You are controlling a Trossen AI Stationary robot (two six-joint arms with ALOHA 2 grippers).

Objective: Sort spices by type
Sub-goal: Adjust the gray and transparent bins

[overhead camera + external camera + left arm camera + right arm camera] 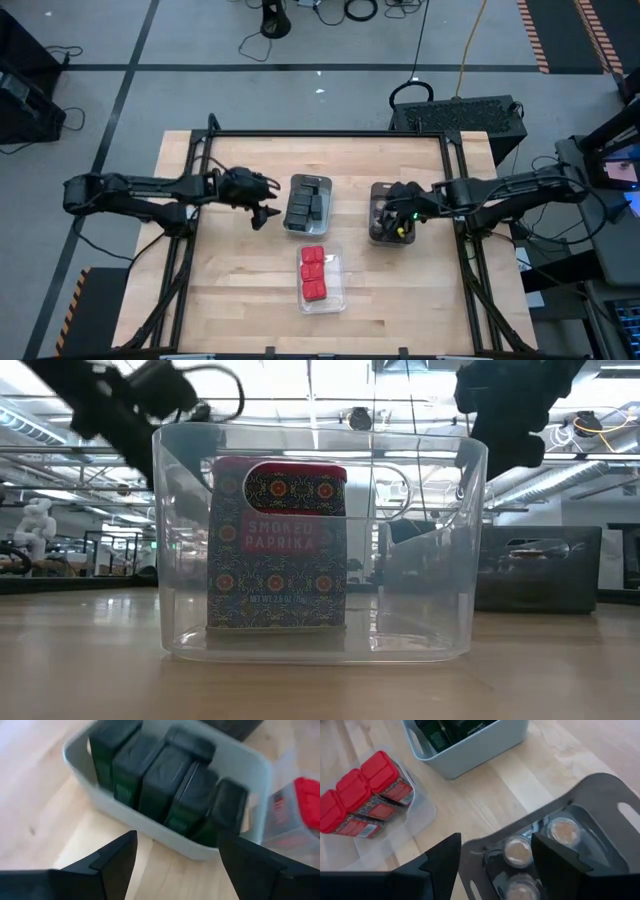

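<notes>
Hovering left end effector, black blocks just beyond

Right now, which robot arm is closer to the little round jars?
The right arm. Its end effector hangs open right over the dark tray holding the round jars. The left end effector, also open, sits beside the tray of black blocks instead.

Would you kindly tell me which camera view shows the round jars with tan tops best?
The right wrist view: it looks past the open right gripper straight down at three tan-topped jars in the dark tray. The high view shows the jars only small, partly under the gripper. The low view shows the tray's side, no jars. The left wrist view shows only a bit of the tray, no jars.
</notes>
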